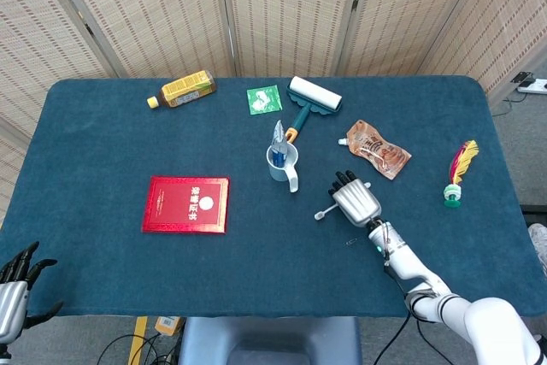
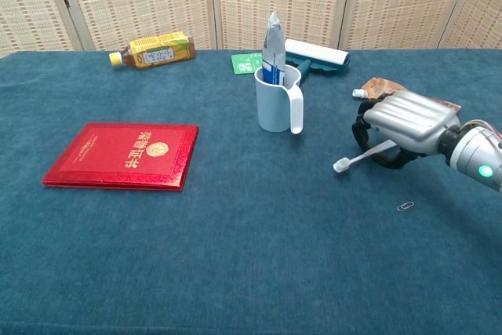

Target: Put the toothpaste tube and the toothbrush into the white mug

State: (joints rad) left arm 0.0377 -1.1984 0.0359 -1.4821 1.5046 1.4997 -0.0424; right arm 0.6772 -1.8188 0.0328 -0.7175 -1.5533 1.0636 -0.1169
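**Halfway there: tube in the mug, brush in hand**

We are looking at a task that is about half done. The toothpaste tube (image 2: 272, 45) is already standing upright in the white mug (image 2: 277, 100), its crimped end poking well above the rim. As far as we can tell, nothing else is sharing the mug with it, though its inside is mostly hidden from both cameras.

What is left is the toothbrush (image 2: 363, 155). Our right hand (image 2: 401, 127) is curling over its handle just to the right of the mug, and in the chest view the brush head is sticking out to the left and tilting down toward the table (image 1: 102, 126). The fingers seem to be closing around the handle, so we are judging it held, but whether the head is clear of the cloth or still brushing it is hard to say from here.

Our left hand (image 1: 15, 286) is hanging at the near left edge of the table, fingers spread and holding nothing.

We are reckoning the remaining work as a lift, a short carry left, and a drop in beside the tube.
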